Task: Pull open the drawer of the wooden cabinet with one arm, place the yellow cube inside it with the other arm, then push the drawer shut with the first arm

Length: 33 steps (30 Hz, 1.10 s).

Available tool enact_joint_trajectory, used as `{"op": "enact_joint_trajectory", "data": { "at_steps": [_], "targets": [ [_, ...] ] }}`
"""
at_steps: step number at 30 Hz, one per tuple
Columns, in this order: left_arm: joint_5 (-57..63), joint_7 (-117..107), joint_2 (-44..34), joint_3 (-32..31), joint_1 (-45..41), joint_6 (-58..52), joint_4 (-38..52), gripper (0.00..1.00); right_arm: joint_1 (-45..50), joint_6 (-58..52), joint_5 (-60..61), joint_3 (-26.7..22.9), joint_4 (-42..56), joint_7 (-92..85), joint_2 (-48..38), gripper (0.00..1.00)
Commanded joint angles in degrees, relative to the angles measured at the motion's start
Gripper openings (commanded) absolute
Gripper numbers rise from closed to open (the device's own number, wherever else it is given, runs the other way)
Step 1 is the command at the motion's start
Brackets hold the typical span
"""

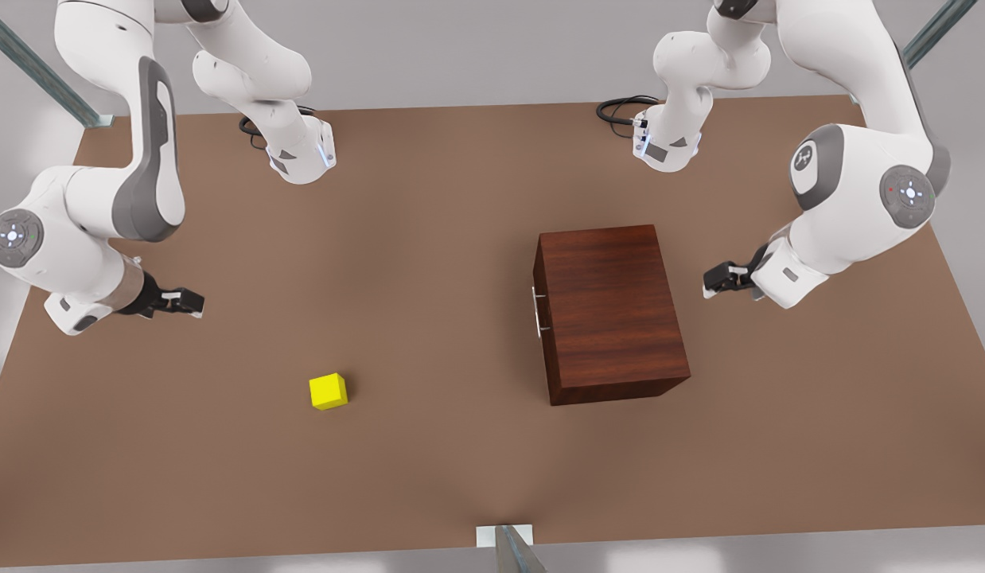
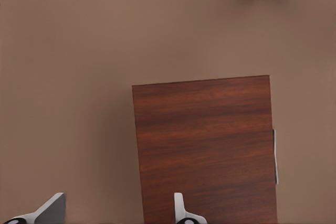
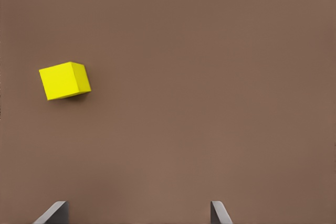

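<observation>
Starting at the front view's left, you find the right gripper (image 1: pixel 192 302) held low over the brown table (image 1: pixel 429 207), its arm bent sharply at the elbow with the wrist reaching toward the table's middle; the right wrist view shows its fingertips (image 3: pixel 52 213) spread wide apart with nothing between them, so the jaws stand released. The yellow cube (image 1: pixel 328 391) sits on the table nearer the front edge, well apart from that gripper and resting flat. Moving on, you see the wooden cabinet (image 1: pixel 608 306) standing upright right of centre, its plain top facing up. The drawer (image 1: pixel 539 318) is flush with the cabinet body, fully closed, its silver handle (image 1: pixel 535 312) facing the front view's left, toward the cube. At the front view's right, the left gripper (image 1: pixel 714 281) hovers just beside the cabinet's far side, not touching it, the forearm folded back from a raised elbow; its fingertips (image 2: pixel 180 208) are spread and empty.
</observation>
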Motion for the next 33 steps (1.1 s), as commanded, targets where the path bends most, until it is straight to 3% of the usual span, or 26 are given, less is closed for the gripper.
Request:
{"op": "enact_joint_trajectory", "data": {
  "at_steps": [1, 3, 8, 11, 15, 21, 33],
  "targets": [
    [0.1, -2.1, -0.1, 0.0, 0.0, 3.1, 0.2, 1.0, 0.0, 1.5, -0.1, 0.1, 0.3, -2.8, 0.0, 1.0],
    [1.9, -2.5, 1.1, -0.3, -2.1, 2.2, 2.4, 1.0, 0.0, 1.5, -0.1, 0.1, 0.3, -3.1, 0.1, 1.0],
    [10.5, -25.7, 9.5, -0.2, -24.6, -0.7, 7.4, 1.0, 0.1, 1.5, 0.0, 0.1, 0.4, -3.2, 0.5, 1.0],
    [14.5, -32.9, 14.2, 0.0, -29.6, -0.9, 9.5, 1.0, 0.1, 1.5, 0.0, 0.1, 0.3, -3.3, 0.6, 1.0],
    [15.3, -41.6, 17.5, 0.1, -32.7, -0.4, 11.2, 1.0, 0.1, 1.5, -0.1, 0.1, 0.3, -3.3, 0.6, 1.0],
    [16.0, -50.8, 26.7, 0.0, -33.8, 0.4, 22.1, 1.0, 0.1, 1.5, 0.0, 0.1, 0.3, -3.2, 0.7, 1.0],
    [17.0, -54.7, 29.5, 0.0, -34.5, 11.3, 22.3, 1.0, 0.2, 1.5, -0.1, 0.1, 0.4, -3.4, 1.4, 1.0]
  ]
}}
